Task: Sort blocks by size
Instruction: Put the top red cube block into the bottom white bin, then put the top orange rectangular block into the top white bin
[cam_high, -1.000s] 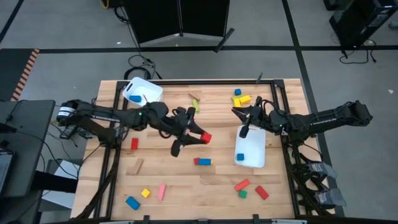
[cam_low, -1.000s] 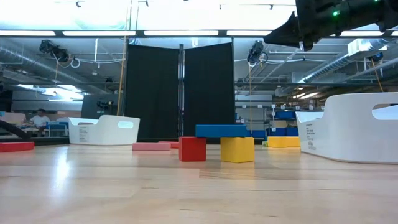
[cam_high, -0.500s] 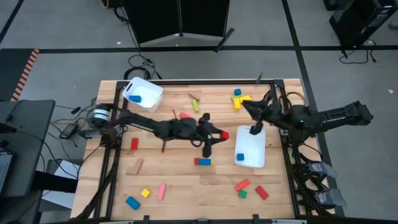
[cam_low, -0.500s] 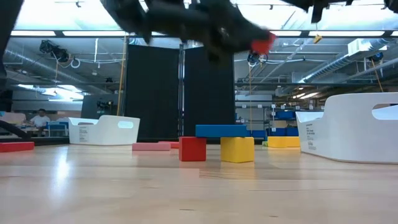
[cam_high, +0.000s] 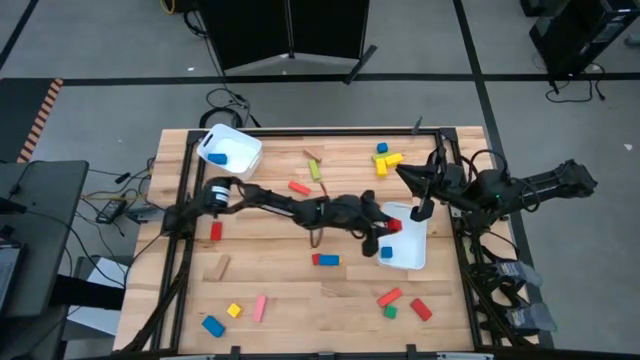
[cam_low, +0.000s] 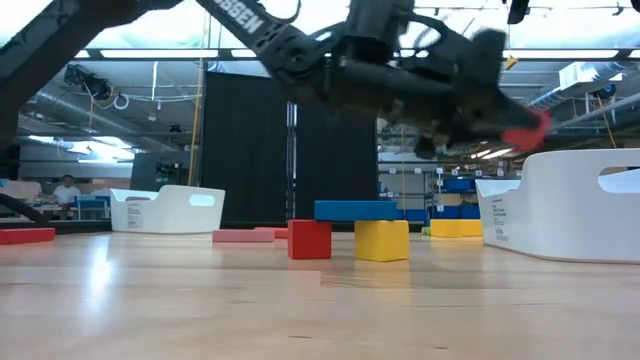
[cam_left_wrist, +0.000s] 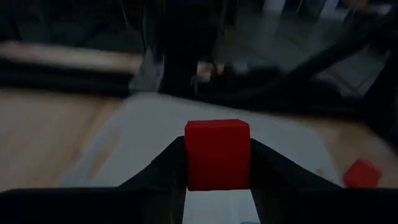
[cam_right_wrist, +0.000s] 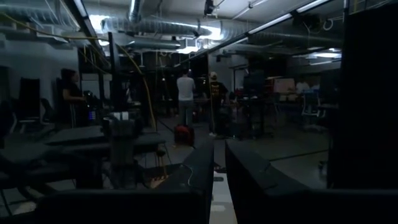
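Over the far-left part of the white plastic bin (cam_high: 408, 250) on the table's right side, I see the left gripper (cam_high: 386, 232) stretched far across from its base, fingers pinching a small red wooden cube (cam_high: 393, 226). My left wrist view confirms it: the red cube (cam_left_wrist: 217, 153) sits clamped between the two dark fingers (cam_left_wrist: 163, 167), with the pale bin floor directly beyond it. Low view shows the cube (cam_low: 524, 131) held well above the tabletop, above the bin's rim (cam_low: 560, 170).

Right gripper (cam_high: 424, 209) hangs just beside the bin's far edge, raised; its fingers (cam_right_wrist: 202, 165) stand nearly pressed together, a thin gap between them, holding nothing.

Second white plastic bin (cam_high: 228, 150) at far left holds a blue block (cam_high: 218, 158). Loose blocks lie scattered on the wooden table (cam_high: 290, 300): yellow blocks (cam_high: 386, 159) at the far side, a red-and-blue pair (cam_high: 325, 260) near the middle, a pink bar (cam_high: 260, 307) near left, red blocks (cam_high: 421, 309) near right.
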